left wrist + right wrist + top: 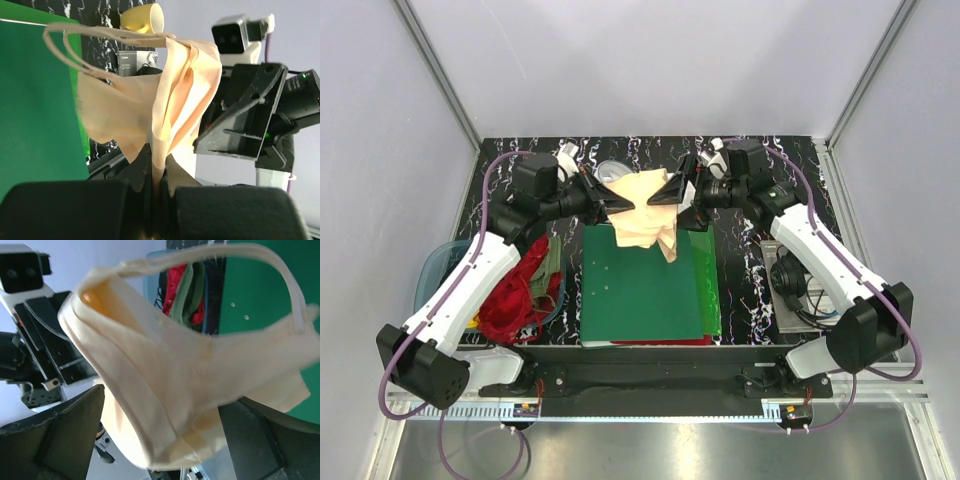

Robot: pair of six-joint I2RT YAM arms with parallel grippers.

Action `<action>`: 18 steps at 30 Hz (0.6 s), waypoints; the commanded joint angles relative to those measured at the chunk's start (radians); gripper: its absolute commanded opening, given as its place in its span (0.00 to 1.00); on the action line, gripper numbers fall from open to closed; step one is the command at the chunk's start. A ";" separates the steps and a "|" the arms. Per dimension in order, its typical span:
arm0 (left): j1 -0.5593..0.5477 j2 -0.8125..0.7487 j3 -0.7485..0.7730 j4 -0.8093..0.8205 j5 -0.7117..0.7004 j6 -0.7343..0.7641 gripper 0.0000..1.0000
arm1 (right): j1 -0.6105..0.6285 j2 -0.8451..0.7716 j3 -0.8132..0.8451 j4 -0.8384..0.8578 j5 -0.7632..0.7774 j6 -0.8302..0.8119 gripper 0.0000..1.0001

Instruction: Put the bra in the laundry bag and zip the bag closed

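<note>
**While left fingers [141,172] pinch it, bra [642,222] hangs over green folder [640,290]**

Bra is off the surface [650,150], up in the air between both arms, above the far edge of the folder. Left fingers are pressed together on a fold of fabric at its left end. In the left wrist view the cloth rises straight out of the closed tips, with straps looping off toward the folder. Right fingers [67,435] are spread wide, one on each side of the bra's right end. Padded fabric fills the gap between them. Lower part of bra droops toward the folder; contact unclear. Red cloth [510,300] lies left of the folder, well apart from bra. Yellow mug [142,19] shows behind bra in the left wrist view.
</note>
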 commanded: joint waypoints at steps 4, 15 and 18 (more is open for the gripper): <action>-0.033 -0.015 -0.001 0.119 -0.013 -0.059 0.00 | 0.020 0.031 0.034 0.277 -0.078 0.172 0.97; -0.077 0.008 -0.041 0.194 -0.007 -0.090 0.00 | 0.026 0.077 -0.001 0.509 -0.133 0.324 0.77; -0.080 0.014 -0.052 0.194 -0.010 -0.075 0.00 | 0.026 0.079 -0.009 0.540 -0.139 0.344 0.65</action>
